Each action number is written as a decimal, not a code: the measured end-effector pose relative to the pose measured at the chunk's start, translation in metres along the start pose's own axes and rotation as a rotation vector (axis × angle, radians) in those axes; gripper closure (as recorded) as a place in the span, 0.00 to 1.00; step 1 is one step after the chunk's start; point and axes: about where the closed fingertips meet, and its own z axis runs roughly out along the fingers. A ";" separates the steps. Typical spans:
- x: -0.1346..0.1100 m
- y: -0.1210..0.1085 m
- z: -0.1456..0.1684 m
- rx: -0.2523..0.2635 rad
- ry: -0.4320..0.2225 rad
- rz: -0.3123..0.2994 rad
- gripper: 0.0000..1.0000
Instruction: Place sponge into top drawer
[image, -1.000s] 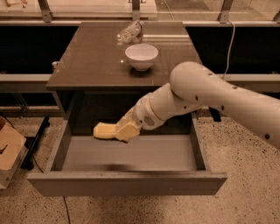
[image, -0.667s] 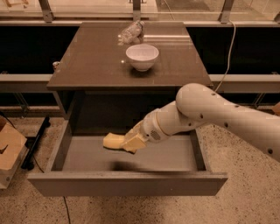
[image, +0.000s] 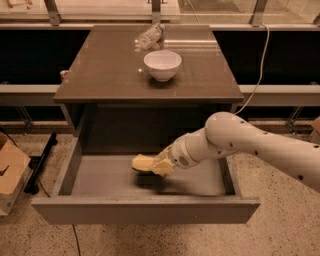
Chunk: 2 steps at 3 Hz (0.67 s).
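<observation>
The top drawer (image: 100, 176) is pulled wide open under the brown-topped cabinet (image: 110, 75), with its grey floor showing. My gripper (image: 161, 166) reaches in from the right, over the middle of the drawer. It is opening around the yellow sponge (image: 142, 162), which sticks out to the left of the fingers. The sponge hangs a little above the drawer floor and casts a dark shadow below it. My white arm (image: 250, 145) crosses over the drawer's right side.
A white bowl (image: 162, 64) and a crumpled clear plastic bottle (image: 150, 36) stand on the cabinet top. A cardboard box (image: 10, 172) and a black object (image: 41, 161) lie on the floor at left. A cable (image: 255, 85) hangs at right.
My gripper has carried the sponge to the right and a little toward the drawer's front, coming down lower into the drawer. The drawer, bowl and bottle have not moved.
</observation>
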 end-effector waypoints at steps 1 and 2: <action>0.001 0.000 0.001 -0.001 0.001 0.000 0.37; 0.001 0.001 0.003 -0.004 0.002 -0.001 0.15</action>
